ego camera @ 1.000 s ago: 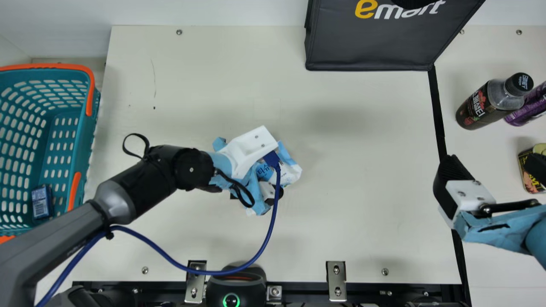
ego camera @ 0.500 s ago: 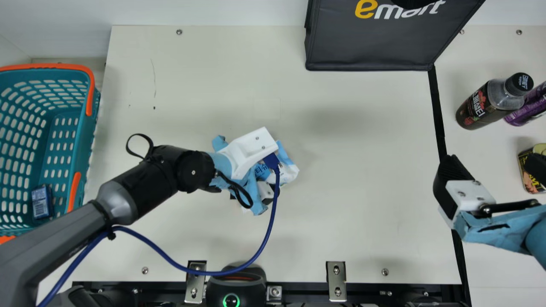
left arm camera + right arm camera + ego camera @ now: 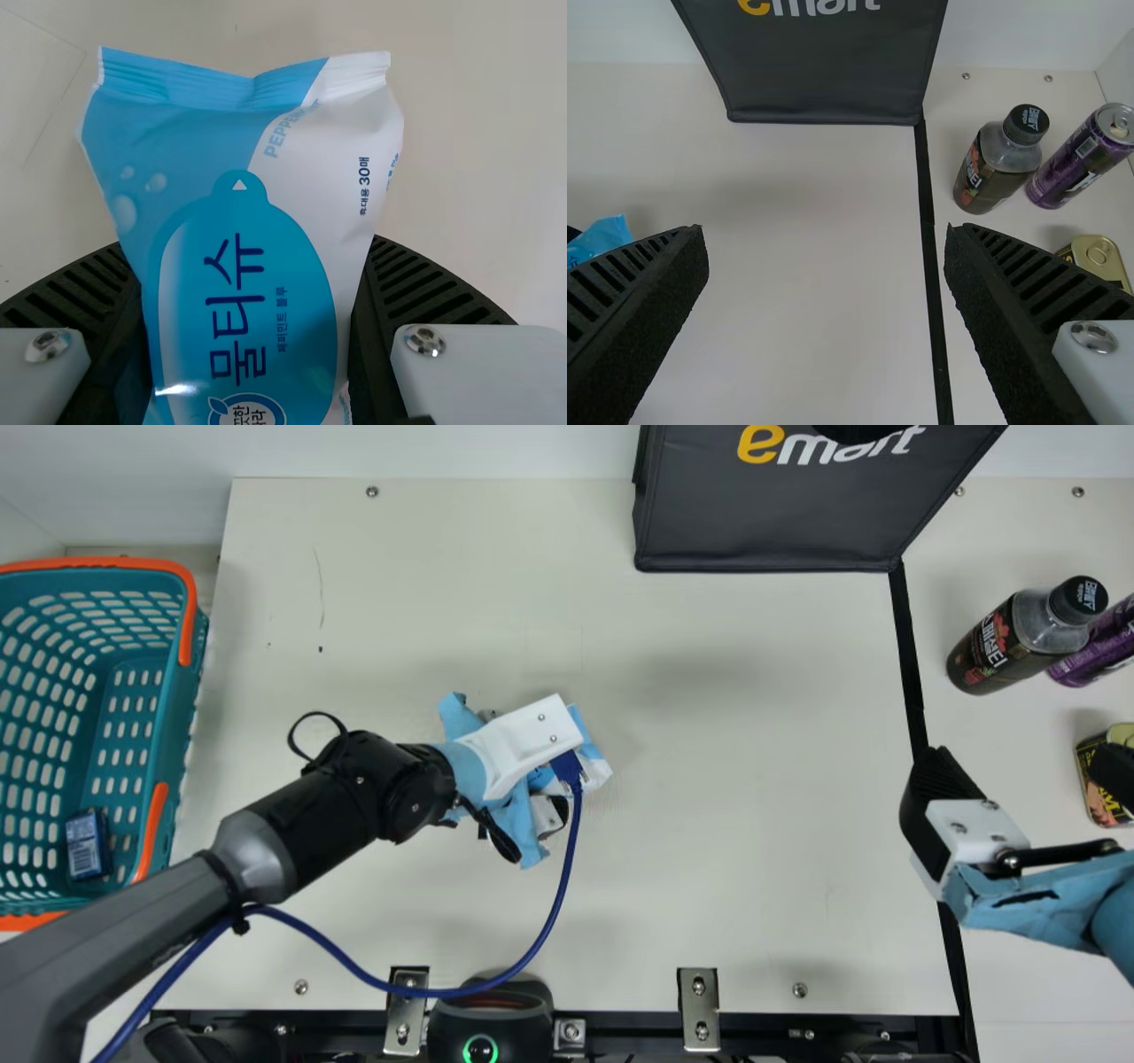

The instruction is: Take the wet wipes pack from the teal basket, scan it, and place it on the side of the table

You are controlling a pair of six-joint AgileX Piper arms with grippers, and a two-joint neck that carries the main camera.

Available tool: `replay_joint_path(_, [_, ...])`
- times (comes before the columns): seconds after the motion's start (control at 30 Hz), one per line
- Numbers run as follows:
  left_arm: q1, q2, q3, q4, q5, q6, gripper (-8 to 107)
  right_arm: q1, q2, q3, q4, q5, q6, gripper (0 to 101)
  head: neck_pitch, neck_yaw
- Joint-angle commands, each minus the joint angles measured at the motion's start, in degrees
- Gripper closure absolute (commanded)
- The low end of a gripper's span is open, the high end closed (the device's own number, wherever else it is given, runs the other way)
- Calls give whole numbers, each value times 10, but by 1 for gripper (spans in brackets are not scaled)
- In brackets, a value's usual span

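Wipes pack (image 3: pixel 595 760) nearer teal basket (image 3: pixel 177 708), pinched in left claw (image 3: pixel 547 815) (blue cable (image 3: pixel 568 859) in front), right claw (image 3: pixel 1023 775) gaping, empty

From the neck, the main view looks steeply down on the table (image 3: pixel 753 850), wide enough to take in the teal basket (image 3: pixel 97 563) at its left edge and the bottle (image 3: pixel 1001 646) at its right. The left wrist view faces the wet wipes pack (image 3: pixel 239 195) close up. The right wrist view slants down from farther off, sharing the black bag (image 3: pixel 824 71), bottle and purple can (image 3: pixel 1076 164) with the main view.
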Motion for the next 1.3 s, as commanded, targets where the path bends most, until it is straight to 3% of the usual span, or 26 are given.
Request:
replay_joint_path(0.0, [-3, 1, 1, 11, 1, -2, 107, 0, 0, 0, 0, 0, 0, 6, -17, 1])
replay_joint_path(0.33, [-2, 0, 0, 42, 38, 27, 107, 0, 0, 0, 0, 0, 0, 6, -17, 1])
replay_joint_path(0.9, [34, 2, -31, 66, 174, 126, 107, 0, 0, 0, 0, 0, 0, 6, -17, 1])
replay_joint_path(1.27, [38, 5, -48, 108, 229, 158, 107, 0, 0, 0, 0, 1, 0, 6, -17, 1])
